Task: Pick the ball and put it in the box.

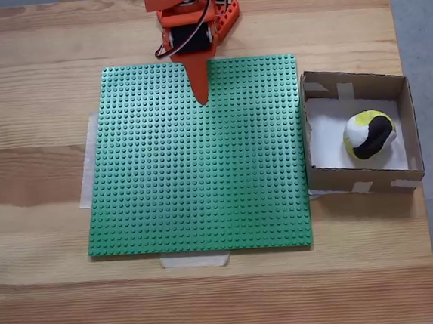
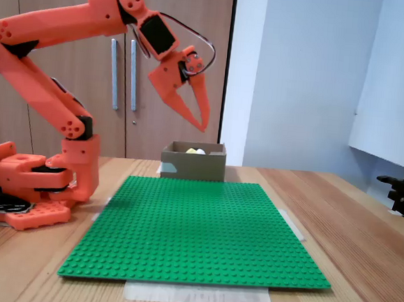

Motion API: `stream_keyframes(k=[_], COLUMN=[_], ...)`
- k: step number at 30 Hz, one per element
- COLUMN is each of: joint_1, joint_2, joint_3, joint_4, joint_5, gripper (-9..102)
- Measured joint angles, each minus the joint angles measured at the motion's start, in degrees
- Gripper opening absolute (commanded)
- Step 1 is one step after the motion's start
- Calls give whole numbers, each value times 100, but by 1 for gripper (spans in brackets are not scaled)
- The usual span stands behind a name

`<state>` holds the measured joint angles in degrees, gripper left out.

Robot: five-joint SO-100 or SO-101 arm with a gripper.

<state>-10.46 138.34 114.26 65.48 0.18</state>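
An orange robot arm (image 2: 45, 104) stands on a pale wooden table (image 1: 43, 177), its base at the far edge in a fixed view from above and at the left in a fixed view from the side. A large green studded baseplate (image 1: 201, 163) lies flat on the table, with pale tape (image 1: 195, 260) showing under its near edge. The arm reaches up and forward, and its gripper (image 2: 197, 108) hangs high in the air above the far part of the baseplate, pointing down, holding nothing. Its two pointed fingers lie close together and meet at the tips. The box (image 1: 364, 183), brown cardboard with a white floor and pale tape strips on its walls, sits just beside the right edge of the baseplate in the view from above. The ball (image 1: 369, 134), patched in yellow, white and black, rests inside the box, toward its right wall. From the side, only its top peeks over the rim.
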Motion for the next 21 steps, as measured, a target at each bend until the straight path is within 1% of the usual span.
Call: stream_keyframes(k=[21], joint_1=[554], joint_2=[1099], joint_3=[1178], joint_4=[-483], joint_5=[185], gripper=[-1])
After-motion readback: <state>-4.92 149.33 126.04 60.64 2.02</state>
